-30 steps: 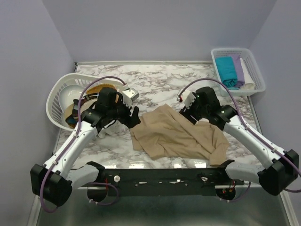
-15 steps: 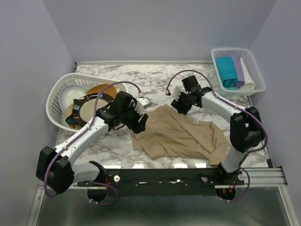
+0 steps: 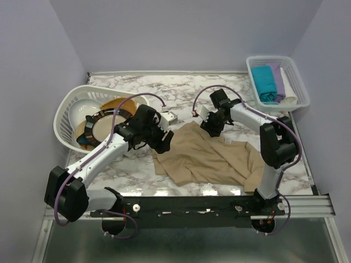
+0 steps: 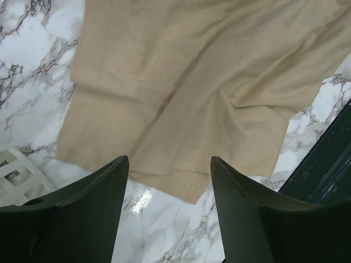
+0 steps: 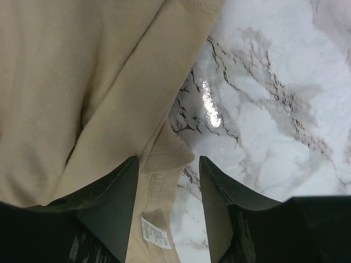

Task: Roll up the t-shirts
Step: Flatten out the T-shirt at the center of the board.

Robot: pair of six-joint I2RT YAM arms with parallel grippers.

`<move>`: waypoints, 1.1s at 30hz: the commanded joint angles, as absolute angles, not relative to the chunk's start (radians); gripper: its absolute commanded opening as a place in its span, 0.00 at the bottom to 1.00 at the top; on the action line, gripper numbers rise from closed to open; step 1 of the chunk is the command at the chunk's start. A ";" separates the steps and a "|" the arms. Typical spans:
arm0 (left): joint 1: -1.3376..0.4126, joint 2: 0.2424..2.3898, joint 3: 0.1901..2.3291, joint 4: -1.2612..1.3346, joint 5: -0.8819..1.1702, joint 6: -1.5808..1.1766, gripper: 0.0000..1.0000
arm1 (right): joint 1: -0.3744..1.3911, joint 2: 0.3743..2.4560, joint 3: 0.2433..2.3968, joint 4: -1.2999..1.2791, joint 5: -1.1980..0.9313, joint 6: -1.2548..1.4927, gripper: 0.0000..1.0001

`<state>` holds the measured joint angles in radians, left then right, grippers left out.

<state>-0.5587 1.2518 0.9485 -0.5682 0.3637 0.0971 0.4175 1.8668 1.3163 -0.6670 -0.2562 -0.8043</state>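
Note:
A beige-tan t-shirt (image 3: 211, 159) lies crumpled on the marble table, near the front middle. My left gripper (image 3: 163, 143) hovers over its left edge, jaws open. In the left wrist view the left gripper (image 4: 169, 164) frames a corner of the beige cloth (image 4: 186, 98) and bare marble. My right gripper (image 3: 211, 129) is at the shirt's back edge, open. In the right wrist view the right gripper (image 5: 168, 161) straddles the collar (image 5: 164, 159), with the white label (image 5: 153, 233) showing between the jaws. Nothing is gripped. Teal (image 3: 264, 81), lilac (image 3: 278, 79) and white (image 3: 289, 82) t-shirts lie in the back-right basket.
A white lattice basket (image 3: 299, 82) stands at the back right corner. Another white basket (image 3: 64, 112) stands upright at the left, holding a tan plate with a black patterned rim (image 3: 101, 129) and white bowls. A black rail (image 3: 219, 205) runs along the near edge.
My right arm came down to the shirt's back edge and its jaws narrowed somewhat. My left gripper moved right, over the shirt's left edge.

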 commanded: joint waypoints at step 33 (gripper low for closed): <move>-0.561 1.269 0.996 -0.508 0.330 0.135 0.73 | 0.348 1.607 1.586 -0.818 -0.285 -0.778 0.00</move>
<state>-0.5587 1.3090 1.0222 -0.5434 0.3508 0.1230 0.3538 1.9114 1.5269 -0.8928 -0.2859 -0.8368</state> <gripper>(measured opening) 0.731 0.012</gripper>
